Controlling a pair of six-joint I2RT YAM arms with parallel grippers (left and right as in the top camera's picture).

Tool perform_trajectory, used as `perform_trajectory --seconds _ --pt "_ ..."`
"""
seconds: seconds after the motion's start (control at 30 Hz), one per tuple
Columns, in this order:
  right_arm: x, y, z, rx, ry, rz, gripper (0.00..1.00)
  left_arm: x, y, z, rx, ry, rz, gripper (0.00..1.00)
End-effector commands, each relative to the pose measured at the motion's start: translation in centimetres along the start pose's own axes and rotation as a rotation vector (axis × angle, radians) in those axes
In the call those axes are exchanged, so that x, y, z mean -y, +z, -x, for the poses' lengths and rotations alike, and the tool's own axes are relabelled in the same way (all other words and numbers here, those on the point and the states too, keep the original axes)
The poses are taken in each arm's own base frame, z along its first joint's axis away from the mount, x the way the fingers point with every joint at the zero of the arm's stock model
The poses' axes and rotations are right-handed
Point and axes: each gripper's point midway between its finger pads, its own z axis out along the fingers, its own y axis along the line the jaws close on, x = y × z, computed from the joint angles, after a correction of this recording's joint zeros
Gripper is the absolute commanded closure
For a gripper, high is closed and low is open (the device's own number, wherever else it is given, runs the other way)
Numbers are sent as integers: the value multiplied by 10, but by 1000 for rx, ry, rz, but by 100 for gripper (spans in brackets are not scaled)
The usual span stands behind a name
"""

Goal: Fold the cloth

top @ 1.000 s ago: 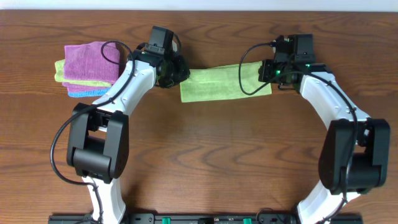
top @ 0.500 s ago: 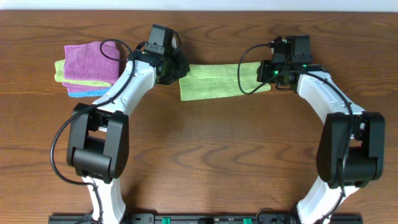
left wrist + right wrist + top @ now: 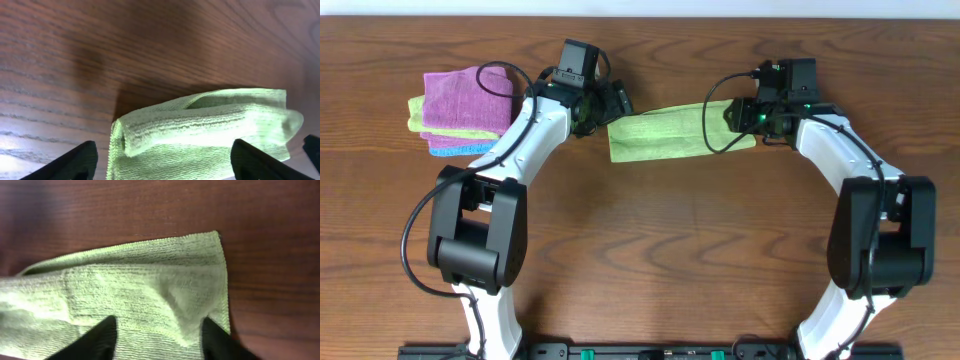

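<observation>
— Where was the cloth [image 3: 665, 135]?
— Along the far part of the table [image 3: 640, 250], a green strip that looked already doubled lengthwise; the left gripper [image 3: 611, 104] sat at its left end and the right gripper [image 3: 736, 115] at its right end; a pile of other cloths [image 3: 460, 110] lay well apart to the left.
— Were they holding it?
— I judged not; on the left wrist camera the left fingers [image 3: 75, 161] were spread wide with the folded end lying between them; on the right wrist camera the right fingers [image 3: 102, 336] were also apart, straddling a corner that puckered up a little.
— So which step was it?
— Probably the release after the lengthwise fold; the strip was long and narrow, so an end-to-end fold seemed left to do.
— And the next move?
— Each pair would have to finish letting go before closing on both layers, not just the top one; then one end would need carrying over the other with the edges kept in line.
</observation>
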Motion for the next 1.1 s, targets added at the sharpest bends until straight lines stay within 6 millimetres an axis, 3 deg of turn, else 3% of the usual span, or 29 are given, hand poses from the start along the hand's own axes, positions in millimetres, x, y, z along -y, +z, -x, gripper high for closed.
perform_trajectory --seconds 0.0,0.17,0.4,0.5,0.63,0.73,0.77,1.07 --pt "-1 3 -4 -16 0 -1 36 -10 6 1 2 -7 30 8" --pt "-7 -13 -1 -19 22 -3 21 -9 5 -1 -8 27 22 2" --pt "-6 -54 -4 -39 145 -24 18 6 -3 -13 -86 114 -47 0" --pt "-1 -71 -13 -72 206 -33 18 8 -4 -23 -126 135 -57 24" --pt "2 -76 -29 -138 270 -26 19 10 -3 -32 -148 150 -51 67" --pt "4 -78 -38 -176 301 -38 18 15 -1 -34 -142 169 -48 90" --pt "3 -79 -40 -183 303 -36 16 17 0 -35 -137 177 -49 94" --pt "0 -76 -37 -179 353 -14 9 32 14 -30 -84 258 -76 94"
